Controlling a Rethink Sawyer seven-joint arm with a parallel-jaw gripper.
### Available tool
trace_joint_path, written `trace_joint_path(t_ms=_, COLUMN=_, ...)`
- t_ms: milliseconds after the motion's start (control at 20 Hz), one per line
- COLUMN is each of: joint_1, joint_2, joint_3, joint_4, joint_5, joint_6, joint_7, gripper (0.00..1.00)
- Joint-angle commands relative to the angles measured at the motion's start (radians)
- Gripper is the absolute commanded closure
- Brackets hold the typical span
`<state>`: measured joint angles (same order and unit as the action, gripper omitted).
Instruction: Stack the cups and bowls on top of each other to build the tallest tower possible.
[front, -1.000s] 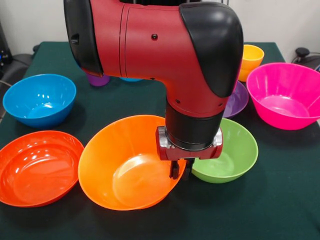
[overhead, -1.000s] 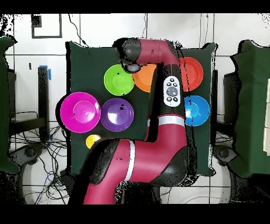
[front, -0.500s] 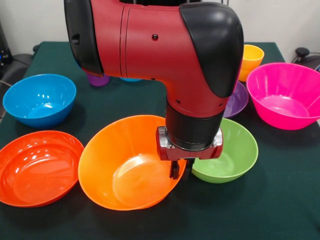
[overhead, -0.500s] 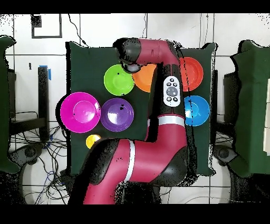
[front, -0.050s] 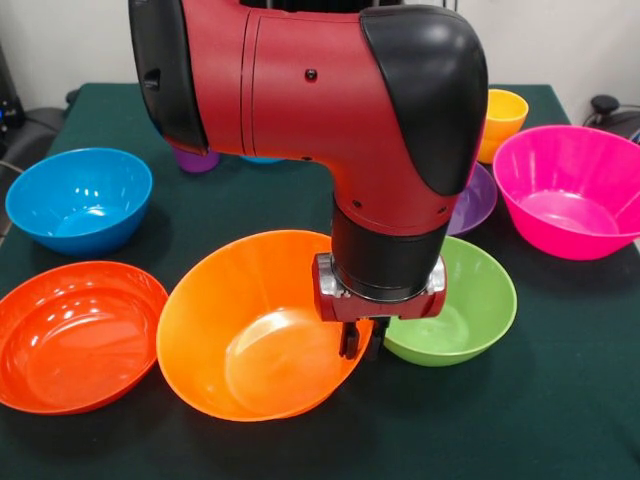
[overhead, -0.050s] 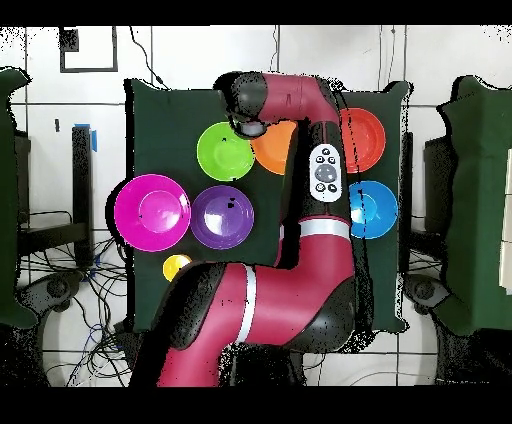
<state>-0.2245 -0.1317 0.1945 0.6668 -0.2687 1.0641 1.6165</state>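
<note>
End effector (front, -0.050s: 361, 346) clamped on the tilted large orange bowl's (front, -0.050s: 240, 340) rim, beside the green bowl (front, -0.050s: 465, 305)

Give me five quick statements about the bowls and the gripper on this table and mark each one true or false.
1. The gripper is at the rim of the large orange bowl, on the side next to the green bowl. True.
2. The large orange bowl is tilted. True.
3. The pink bowl holds a stack of other bowls. False: it is empty and nothing is nested yet.
4. The blue bowl sits inside the red-orange bowl. False: they sit side by side, each on the cloth.
5. The purple bowl lies between the pink bowl and the arm in the overhead view. True.
</note>
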Motion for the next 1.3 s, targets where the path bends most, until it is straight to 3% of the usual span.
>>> trace_joint_path(t_ms=50, joint_1=0.025, joint_2=0.040, joint_3=0.090, joint_4=0.007, joint_5=-0.050, joint_6=0.000, joint_7=-0.246, gripper=1.00)
trace_joint_path(t_ms=550, joint_1=0.016, joint_2=0.033, joint_3=0.099, joint_4=0.023, joint_5=-0.044, joint_6=-0.025, joint_7=-0.245, gripper=1.00)
trace_joint_path(t_ms=600, joint_1=0.016, joint_2=0.032, joint_3=0.101, joint_4=0.023, joint_5=-0.044, joint_6=-0.027, joint_7=-0.248, gripper=0.00)
trace_joint_path(t_ms=1300, joint_1=0.014, joint_2=0.033, joint_3=0.109, joint_4=0.019, joint_5=-0.052, joint_6=-0.030, joint_7=-0.252, gripper=0.00)
